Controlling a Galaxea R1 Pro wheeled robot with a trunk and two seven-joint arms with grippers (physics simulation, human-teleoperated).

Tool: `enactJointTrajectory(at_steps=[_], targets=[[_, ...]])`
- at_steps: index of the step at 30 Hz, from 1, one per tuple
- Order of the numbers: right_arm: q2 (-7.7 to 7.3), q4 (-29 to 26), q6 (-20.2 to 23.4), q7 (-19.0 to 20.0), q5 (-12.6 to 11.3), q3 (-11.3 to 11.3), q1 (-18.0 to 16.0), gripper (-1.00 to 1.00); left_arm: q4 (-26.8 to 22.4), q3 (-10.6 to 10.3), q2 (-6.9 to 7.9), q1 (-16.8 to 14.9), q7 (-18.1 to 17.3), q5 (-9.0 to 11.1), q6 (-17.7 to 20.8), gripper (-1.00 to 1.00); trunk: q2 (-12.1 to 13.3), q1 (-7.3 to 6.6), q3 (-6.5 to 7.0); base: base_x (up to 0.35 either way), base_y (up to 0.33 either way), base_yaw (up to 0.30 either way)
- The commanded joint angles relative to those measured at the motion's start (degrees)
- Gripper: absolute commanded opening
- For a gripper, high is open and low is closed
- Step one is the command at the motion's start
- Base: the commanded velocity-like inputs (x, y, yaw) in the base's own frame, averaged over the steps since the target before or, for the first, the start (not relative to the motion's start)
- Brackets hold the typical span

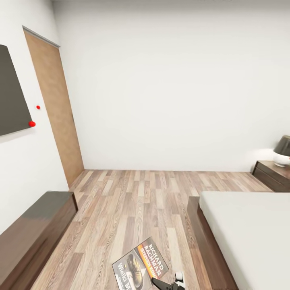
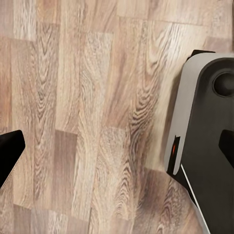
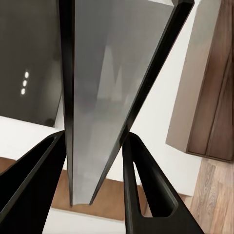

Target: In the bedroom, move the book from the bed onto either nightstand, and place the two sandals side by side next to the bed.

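Observation:
I am in the bedroom with its white walls and wood-plank floor (image 1: 133, 201). The book (image 1: 139, 264), dark grey with an orange band and "RICHARD BACHMAN" lettering, hangs above the floor at the bottom of the head view. My right gripper (image 1: 169, 284) is shut on its edge. The right wrist view has the book (image 3: 102, 87) edge-on between the black fingers (image 3: 146, 185). The bed (image 1: 249, 233) lies at the right, and the nightstand (image 1: 274, 175) stands beyond it. My left gripper's finger (image 2: 9, 151) is spread wide over bare floor, holding nothing. The sandals are out of view.
A dark lamp (image 1: 282, 151) sits on the nightstand. A long low dark-brown bench (image 1: 36, 233) runs along the left wall under a dark panel (image 1: 12, 92). A wooden door (image 1: 54, 104) stands in the far left corner. My base (image 2: 204, 146) shows beside the left gripper.

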Motion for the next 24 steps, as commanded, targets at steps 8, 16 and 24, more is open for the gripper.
enactJointTrajectory(at_steps=[8,16,24], targets=[[0.05,0.0,0.53,0.12,-0.13,-0.03,-0.01,-1.0,0.04,-0.5,-0.01,0.02,0.13,0.42,-0.28,1.0,-0.03,0.02,-0.01,0.0,0.0,-0.181],[0.09,0.0,0.51,0.06,-0.13,-0.01,0.0,-1.0,0.04,-0.5,-0.01,0.02,0.13,0.4,-0.32,1.0,-0.03,0.02,-0.01,0.078,0.04,-0.034],[0.1,0.0,0.51,0.05,-0.13,0.02,-0.01,-1.0,0.04,-0.5,-0.01,0.02,0.13,0.4,-0.32,1.0,-0.03,0.02,-0.01,0.197,0.152,-0.006]])
